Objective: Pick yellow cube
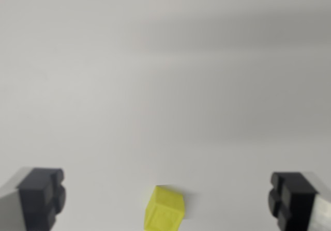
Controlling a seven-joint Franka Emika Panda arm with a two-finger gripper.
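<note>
Two black fingertips (44, 197) frame the bottom corners of your wrist view, the gripper (168, 200) spread wide and holding nothing. Between them, low and a little toward the wrist view's left of centre, the yellow cube (164, 210) sits turned at an angle on a plain white table (165, 76). You appear to be lining up; next, descend and close. Open room lies all around.

One yellow cube (164, 209) and two black fingers (42, 196) are visible.
</note>
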